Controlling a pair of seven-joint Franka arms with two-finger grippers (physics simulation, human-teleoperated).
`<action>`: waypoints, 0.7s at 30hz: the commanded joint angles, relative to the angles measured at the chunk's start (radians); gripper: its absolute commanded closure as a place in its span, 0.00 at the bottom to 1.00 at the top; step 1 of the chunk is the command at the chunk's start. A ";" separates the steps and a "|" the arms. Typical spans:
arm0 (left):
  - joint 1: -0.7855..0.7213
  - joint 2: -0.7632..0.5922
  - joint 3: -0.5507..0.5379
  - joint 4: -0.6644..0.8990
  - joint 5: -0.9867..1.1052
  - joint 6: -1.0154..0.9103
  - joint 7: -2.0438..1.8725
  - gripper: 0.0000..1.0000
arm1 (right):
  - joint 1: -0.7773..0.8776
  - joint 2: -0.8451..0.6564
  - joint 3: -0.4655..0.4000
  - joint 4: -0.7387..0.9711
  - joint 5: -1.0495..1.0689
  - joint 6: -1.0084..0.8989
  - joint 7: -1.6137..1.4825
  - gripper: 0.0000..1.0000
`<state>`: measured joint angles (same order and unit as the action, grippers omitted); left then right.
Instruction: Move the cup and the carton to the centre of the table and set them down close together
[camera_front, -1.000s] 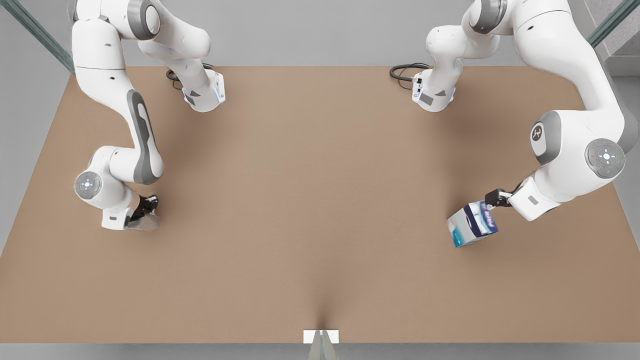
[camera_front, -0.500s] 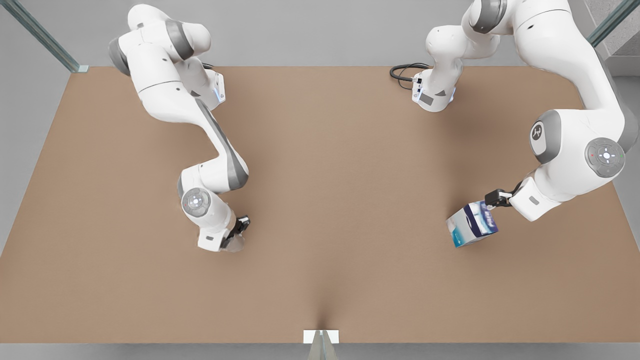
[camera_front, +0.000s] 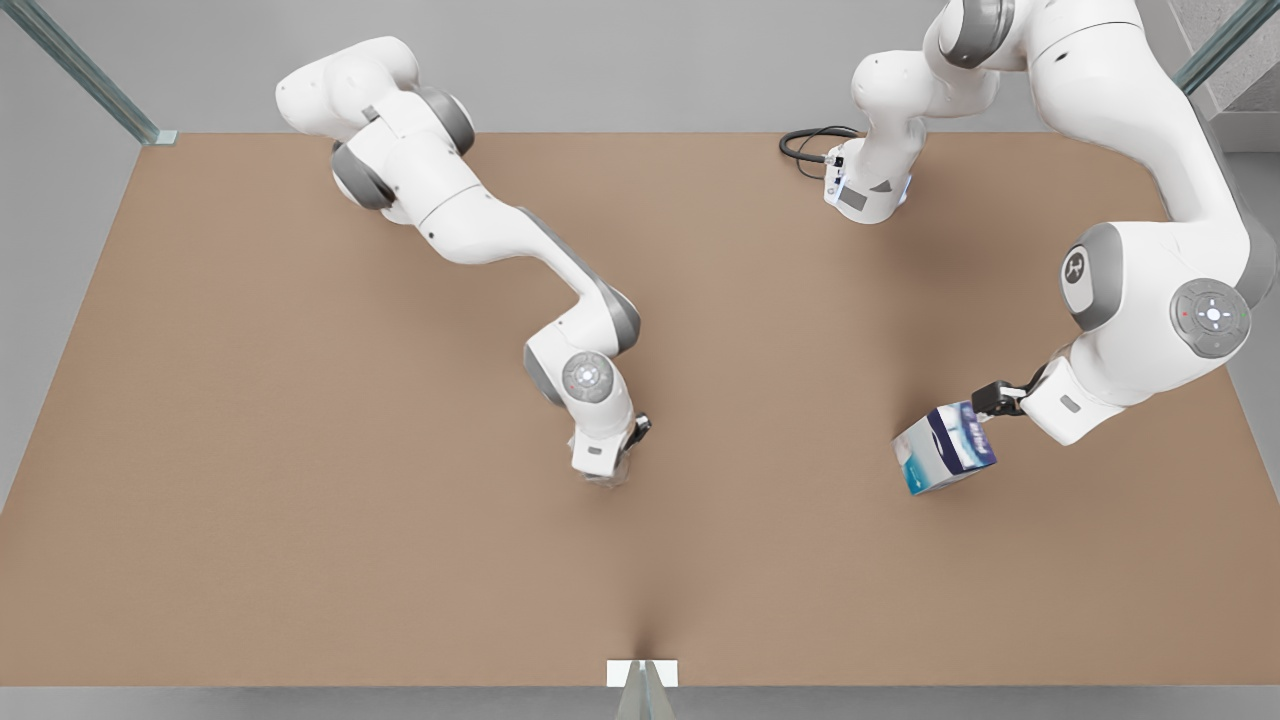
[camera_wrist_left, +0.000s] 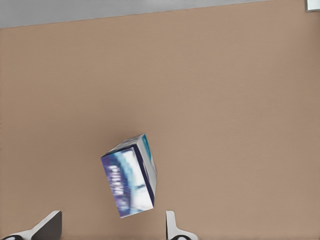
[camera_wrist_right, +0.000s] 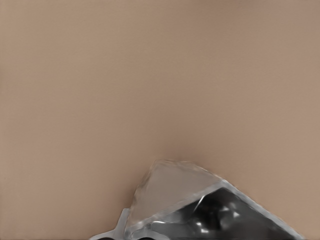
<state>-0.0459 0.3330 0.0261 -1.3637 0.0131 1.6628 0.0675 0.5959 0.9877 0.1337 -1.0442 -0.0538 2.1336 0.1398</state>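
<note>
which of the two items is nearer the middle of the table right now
The cup, gripped by the right gripper, sits near the table centre. The carton stays toward the front view's right, below the open left gripper.

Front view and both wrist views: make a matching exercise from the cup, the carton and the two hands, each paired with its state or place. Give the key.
Things:
1. cup
2. carton
3. left hand
4. right hand

States or places:
A. open, fingers spread, next to the carton
B. near the middle of the table, gripped by a hand
C. toward the front view's right, no fingers closed on it
D. shut on the cup

Pairs: 1-B, 2-C, 3-A, 4-D
</note>
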 joint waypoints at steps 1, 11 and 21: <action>0.000 0.000 0.000 0.000 0.004 0.000 0.000 0.00 | 0.002 0.008 0.000 0.007 -0.009 -0.001 0.006 0.79; 0.047 0.028 0.011 -0.074 -0.059 0.063 0.014 0.00 | 0.025 0.025 0.006 0.007 -0.015 0.051 0.164 0.15; 0.037 0.047 0.018 -0.281 -0.079 0.238 -0.163 0.00 | 0.022 -0.084 0.024 -0.052 -0.017 0.069 0.185 0.00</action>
<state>-0.0091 0.3801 0.0441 -1.6587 -0.0655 1.9156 -0.1128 0.6113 0.8800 0.1580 -1.1180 -0.0714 2.2028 0.3252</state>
